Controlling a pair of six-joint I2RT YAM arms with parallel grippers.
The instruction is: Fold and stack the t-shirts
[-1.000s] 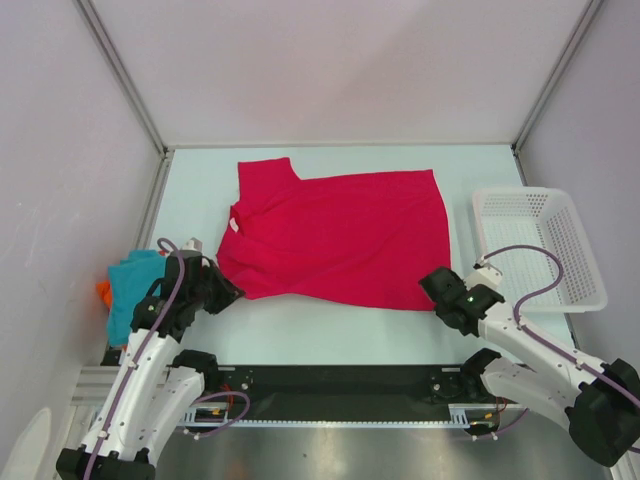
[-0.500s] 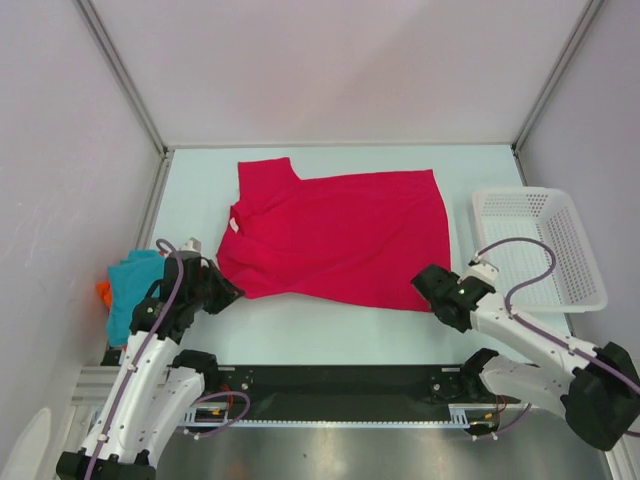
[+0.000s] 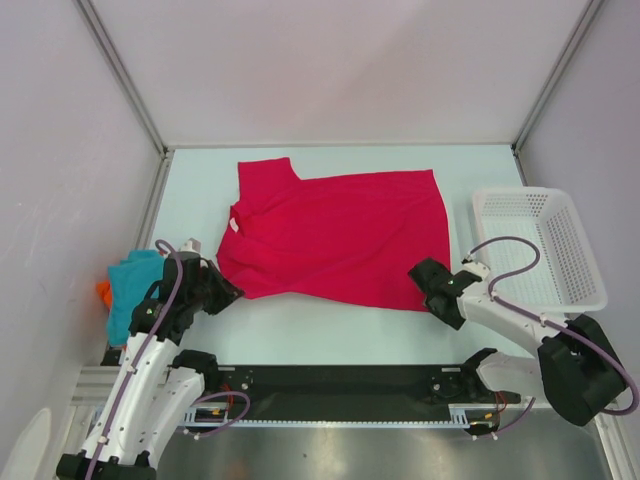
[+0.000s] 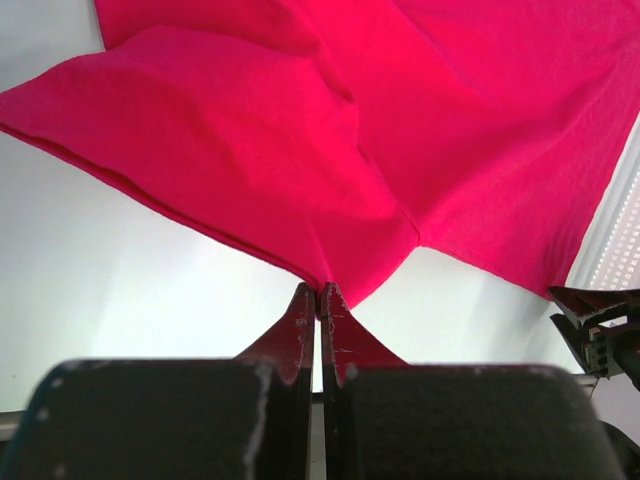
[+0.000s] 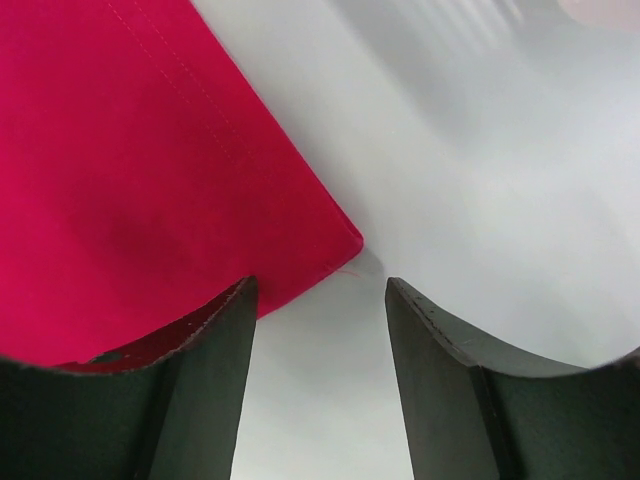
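Top view: bright, even, diffuse overhead light; sharp throughout; faint soft shadows beneath left arm [image 3: 140, 350] at 7 o'clock and right arm [image 3: 515, 320] at 5 o'clock; frame posts [image 3: 120, 75] lean outward toward the corners
Left wrist view: crimson t-shirt [image 4: 400, 130] oversaturated, weave lost; table [image 4: 120, 290] washed near white at 8 o'clock; left gripper [image 4: 320, 288] a dark, soft-edged mass at 6 o'clock
Right wrist view: hem stitching crisp at 11 o'clock; right gripper [image 5: 320, 285] blurred and unlit at 6 o'clock; soft grey shading at 12 o'clock
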